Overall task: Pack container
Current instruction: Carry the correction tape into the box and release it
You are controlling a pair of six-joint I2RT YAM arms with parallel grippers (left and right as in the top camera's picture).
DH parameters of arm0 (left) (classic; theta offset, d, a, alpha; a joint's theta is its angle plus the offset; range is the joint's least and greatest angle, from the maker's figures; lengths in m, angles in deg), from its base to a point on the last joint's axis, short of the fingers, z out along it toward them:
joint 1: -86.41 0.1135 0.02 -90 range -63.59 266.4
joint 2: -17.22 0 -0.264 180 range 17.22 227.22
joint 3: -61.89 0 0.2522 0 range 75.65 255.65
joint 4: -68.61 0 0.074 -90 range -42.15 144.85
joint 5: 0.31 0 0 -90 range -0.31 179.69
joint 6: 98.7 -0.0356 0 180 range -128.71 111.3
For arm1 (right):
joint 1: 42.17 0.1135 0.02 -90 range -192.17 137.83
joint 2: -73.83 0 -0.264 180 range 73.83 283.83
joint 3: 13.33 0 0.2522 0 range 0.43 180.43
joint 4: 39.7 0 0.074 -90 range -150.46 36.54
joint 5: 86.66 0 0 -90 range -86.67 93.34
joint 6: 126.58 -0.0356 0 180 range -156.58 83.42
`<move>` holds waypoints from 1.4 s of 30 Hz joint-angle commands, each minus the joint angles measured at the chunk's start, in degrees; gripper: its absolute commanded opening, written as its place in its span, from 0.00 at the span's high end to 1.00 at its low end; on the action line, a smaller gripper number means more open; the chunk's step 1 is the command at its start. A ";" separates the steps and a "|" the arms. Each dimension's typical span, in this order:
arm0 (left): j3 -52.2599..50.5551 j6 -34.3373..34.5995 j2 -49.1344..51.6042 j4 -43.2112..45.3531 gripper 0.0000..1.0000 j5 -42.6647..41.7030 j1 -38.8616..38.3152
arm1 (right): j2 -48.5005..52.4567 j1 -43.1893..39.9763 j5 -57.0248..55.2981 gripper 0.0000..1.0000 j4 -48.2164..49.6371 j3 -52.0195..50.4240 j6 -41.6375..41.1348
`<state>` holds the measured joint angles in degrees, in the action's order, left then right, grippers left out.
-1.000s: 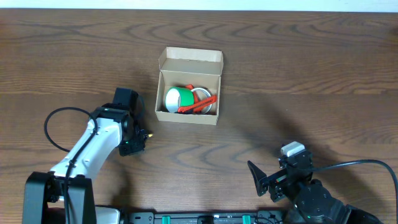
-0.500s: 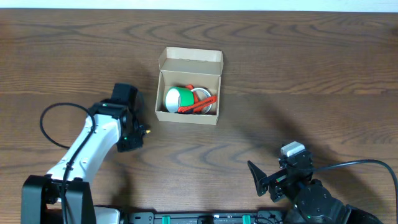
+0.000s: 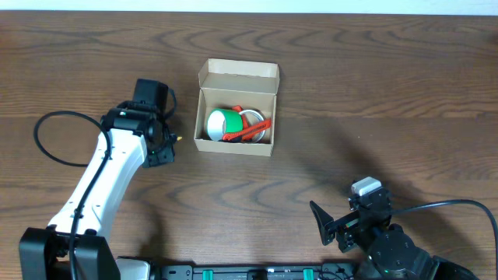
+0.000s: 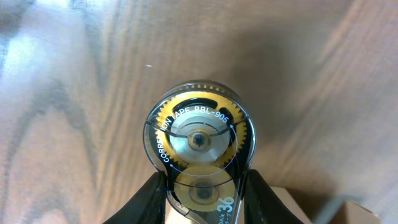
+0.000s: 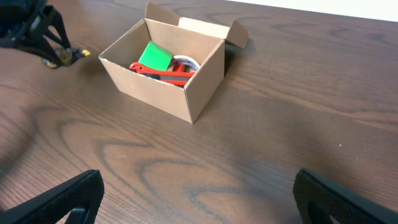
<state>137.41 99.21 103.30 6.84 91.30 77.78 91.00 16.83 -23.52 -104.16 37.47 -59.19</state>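
Observation:
The container [image 3: 236, 109] is an open tan cardboard box in the middle of the table, its flap lid folded back; it also shows in the right wrist view [image 5: 168, 65]. Inside lie a green-and-white roll [image 3: 224, 121], a white roll [image 3: 255, 123] and a red item [image 3: 247, 132]. My left gripper [image 3: 168, 143] is just left of the box, shut on a clear correction tape dispenser [image 4: 198, 149] with yellow gears, held above the wood. My right gripper [image 5: 198, 198] is open and empty near the front edge at the right.
A black cable [image 3: 54, 144] loops left of the left arm. The wooden table [image 3: 373, 93] runs on bare around the box. The right arm's base [image 3: 381, 241] sits at the front right edge.
My left gripper has moved up and away from the front edge with the dispenser, now level with the box's left side. The right arm has not moved.

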 commanded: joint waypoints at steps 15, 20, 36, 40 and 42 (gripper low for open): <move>18.01 -6.25 5.27 -1.70 0.74 2.86 -4.02 | -0.31 0.07 -0.76 0.01 0.07 -0.11 -0.70; 24.52 -6.91 10.58 -1.73 0.71 2.99 -9.66 | -0.31 0.07 -0.76 0.01 0.07 -0.11 -0.70; 33.75 -13.29 21.94 -5.60 0.70 2.89 -24.61 | -0.31 0.07 -0.76 0.01 0.07 -0.11 -0.70; 33.75 -14.99 24.13 -6.16 0.71 2.89 -26.34 | -0.31 0.07 -0.76 0.01 0.07 -0.11 -0.70; 33.77 -15.17 25.29 -6.12 0.71 2.84 -26.77 | -0.31 0.07 -0.76 0.01 0.07 -0.11 -0.70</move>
<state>170.11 85.71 126.71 1.12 93.11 51.51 91.00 16.83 -23.52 -104.16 37.45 -59.19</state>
